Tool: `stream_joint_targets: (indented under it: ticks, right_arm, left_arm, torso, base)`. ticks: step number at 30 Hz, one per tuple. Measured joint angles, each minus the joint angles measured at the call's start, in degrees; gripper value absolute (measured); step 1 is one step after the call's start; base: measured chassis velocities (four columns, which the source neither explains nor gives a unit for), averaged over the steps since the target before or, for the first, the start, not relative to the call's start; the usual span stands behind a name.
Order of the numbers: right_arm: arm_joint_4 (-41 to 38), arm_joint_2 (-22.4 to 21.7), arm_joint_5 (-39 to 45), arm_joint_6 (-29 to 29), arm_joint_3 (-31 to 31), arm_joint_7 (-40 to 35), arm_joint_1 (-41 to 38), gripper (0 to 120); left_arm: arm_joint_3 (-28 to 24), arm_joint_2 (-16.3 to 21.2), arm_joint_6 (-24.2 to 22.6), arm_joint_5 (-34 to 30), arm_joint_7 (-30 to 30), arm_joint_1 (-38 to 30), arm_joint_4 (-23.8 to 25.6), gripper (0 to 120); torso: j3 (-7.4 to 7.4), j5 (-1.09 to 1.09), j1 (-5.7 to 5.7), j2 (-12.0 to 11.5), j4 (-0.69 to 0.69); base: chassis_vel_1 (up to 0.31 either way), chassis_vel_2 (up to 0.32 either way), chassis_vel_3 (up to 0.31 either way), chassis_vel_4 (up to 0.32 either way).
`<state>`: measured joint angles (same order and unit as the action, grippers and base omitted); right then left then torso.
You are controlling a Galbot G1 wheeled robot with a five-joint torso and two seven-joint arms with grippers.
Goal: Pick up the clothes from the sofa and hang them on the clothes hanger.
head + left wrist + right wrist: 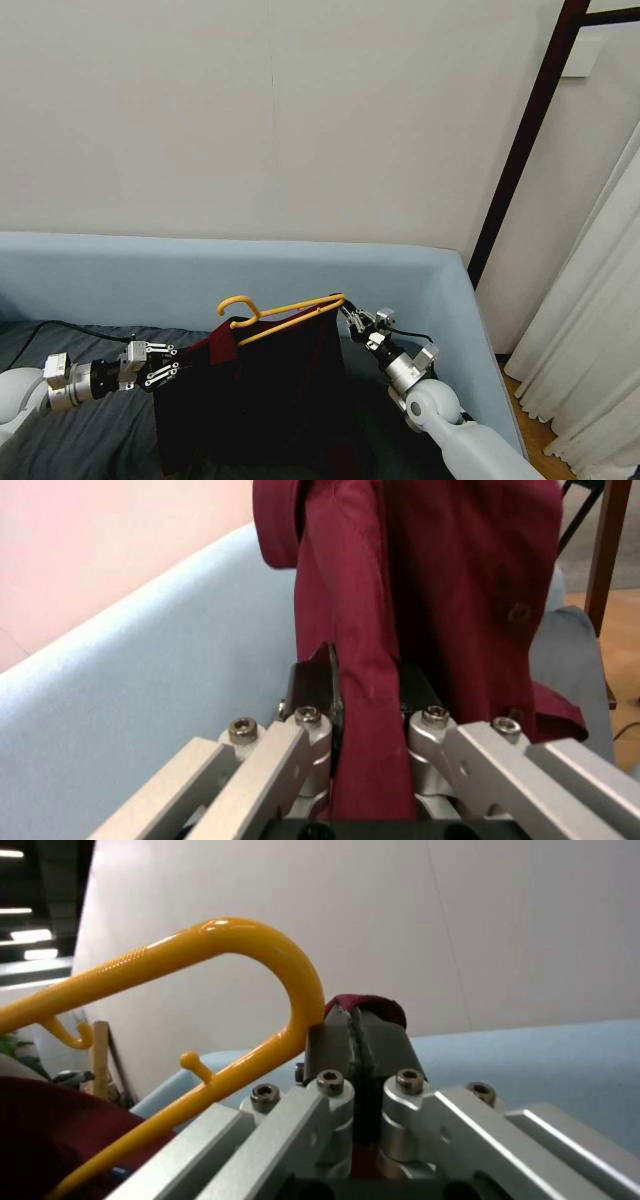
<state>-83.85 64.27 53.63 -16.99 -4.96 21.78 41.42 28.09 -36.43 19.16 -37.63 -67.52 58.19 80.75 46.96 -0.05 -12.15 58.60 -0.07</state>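
A dark red shirt (270,400) is draped over a yellow hanger (300,306) above the blue sofa (100,275). Its edge is pinched by the left gripper (175,368). The right gripper (347,312) is clamped on cloth at the hanger's end.

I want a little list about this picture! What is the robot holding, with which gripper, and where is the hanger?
shirt: dark red, held up off the sofa, hanging below the hanger
hanger: yellow, tilted, along the shirt's top edge
left gripper: shut on a fold at the shirt's left side
right gripper: shut on red cloth right beside the hanger's end
sofa: light blue, behind and under the shirt
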Motion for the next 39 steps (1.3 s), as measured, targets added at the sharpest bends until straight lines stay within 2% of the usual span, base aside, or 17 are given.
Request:
stream_joint_targets:
  ticks: [8, 18, 26, 35, 39]
  right_arm:
    - [0.43, -1.21, -0.50, -0.31, 1.39, 6.80, -2.26, 0]
    - [5.52, -2.63, 1.44, -0.29, 0.64, 10.39, -5.99, 0]
    - [5.07, -3.87, 1.42, -0.05, 0.78, 12.46, -7.27, 0]
    - [3.30, -6.16, -4.05, -0.24, 2.82, 18.54, -7.10, 0]
    - [3.50, -6.20, -4.61, -0.26, 3.21, 18.11, -7.39, 0]
  left_arm:
    - [-0.01, -0.11, 0.05, 0.82, 0.62, -0.76, -0.87, 8]
    - [-0.11, -0.40, 0.18, 1.09, 1.18, -0.75, -0.68, 8]
    - [-0.03, -0.14, 0.85, 1.14, 2.19, -0.51, -0.69, 8]
    - [-0.16, -0.19, 1.18, 0.41, 2.47, -0.50, -0.66, 8]
    - [-0.51, -0.79, 1.22, 0.12, 2.50, -0.80, -0.75, 8]
  torso:
    - [0.00, 0.00, 0.00, 0.00, 0.00]
    - [0.01, 0.00, 0.00, 0.00, 0.00]
    - [0.00, 0.00, 0.00, 0.00, 0.00]
    - [0.00, 0.01, 0.00, 0.00, -0.01]
    - [0.00, 0.00, 0.00, 0.00, 0.00]
  base:
    - [0.000, 0.000, 0.000, 0.000]
    - [0.000, 0.000, 0.000, 0.000]
    - [0.000, 0.000, 0.000, 0.000]
    - [0.000, 0.000, 0.000, 0.000]
    - [0.000, 0.000, 0.000, 0.000]
